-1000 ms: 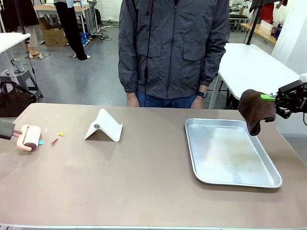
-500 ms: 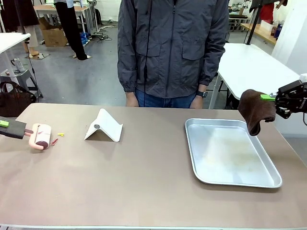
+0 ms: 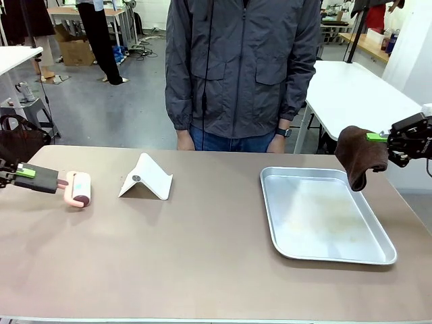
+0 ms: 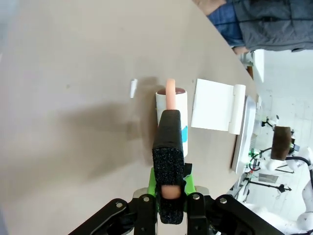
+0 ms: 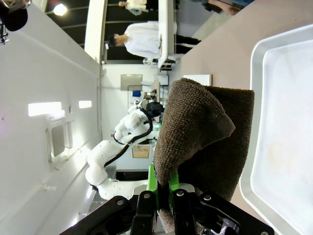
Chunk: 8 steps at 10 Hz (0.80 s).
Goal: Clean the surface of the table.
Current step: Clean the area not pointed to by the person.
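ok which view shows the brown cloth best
The right wrist view: the brown cloth is close, its weave clear, pinched in the right gripper. The front view shows it whole but small, hanging near the tray. The left wrist view has it as a distant brown patch.

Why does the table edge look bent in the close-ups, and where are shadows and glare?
Left wrist view: the wide lens bows the table edge; the lint roller throws a soft shadow. Right wrist view: lights blow out white beside the brown cloth. Front view: straight lines, dull sheen on the metal tray.
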### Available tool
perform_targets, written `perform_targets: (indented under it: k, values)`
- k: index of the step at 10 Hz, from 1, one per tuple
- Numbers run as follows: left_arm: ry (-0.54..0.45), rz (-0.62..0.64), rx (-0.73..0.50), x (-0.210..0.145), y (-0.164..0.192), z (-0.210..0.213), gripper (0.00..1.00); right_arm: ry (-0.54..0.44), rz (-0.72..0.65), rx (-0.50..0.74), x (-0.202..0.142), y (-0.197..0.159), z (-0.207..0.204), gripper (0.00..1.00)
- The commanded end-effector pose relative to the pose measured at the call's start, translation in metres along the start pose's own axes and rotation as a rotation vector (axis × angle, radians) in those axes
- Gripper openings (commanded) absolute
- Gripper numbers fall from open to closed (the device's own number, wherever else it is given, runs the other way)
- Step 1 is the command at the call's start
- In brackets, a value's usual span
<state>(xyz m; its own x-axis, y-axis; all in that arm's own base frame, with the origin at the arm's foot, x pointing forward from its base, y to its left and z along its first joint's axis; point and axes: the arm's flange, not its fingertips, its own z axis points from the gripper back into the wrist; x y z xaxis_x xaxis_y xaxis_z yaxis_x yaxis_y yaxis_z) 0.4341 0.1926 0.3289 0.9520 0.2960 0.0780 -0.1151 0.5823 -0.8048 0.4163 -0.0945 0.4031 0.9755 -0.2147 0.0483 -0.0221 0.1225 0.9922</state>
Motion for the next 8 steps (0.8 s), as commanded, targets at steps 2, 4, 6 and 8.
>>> perform_targets:
  k: [2, 4, 6, 8]
  values:
    - [-0.006, -0.039, -0.046, -0.008, -0.005, -0.03, 0.22, -0.003, 0.005, 0.008, 0.002, 0.004, 0.001, 0.1]
    - [-0.013, -0.038, -0.062, -0.003, -0.008, -0.034, 0.22, -0.003, 0.005, 0.008, 0.002, 0.004, 0.001, 0.1]
    - [-0.043, -0.046, -0.105, -0.004, -0.014, -0.019, 0.22, -0.003, 0.005, 0.008, 0.002, 0.004, 0.001, 0.1]
    - [-0.048, -0.081, -0.195, -0.015, -0.03, 0.009, 0.22, -0.003, 0.005, 0.008, 0.002, 0.004, 0.001, 0.1]
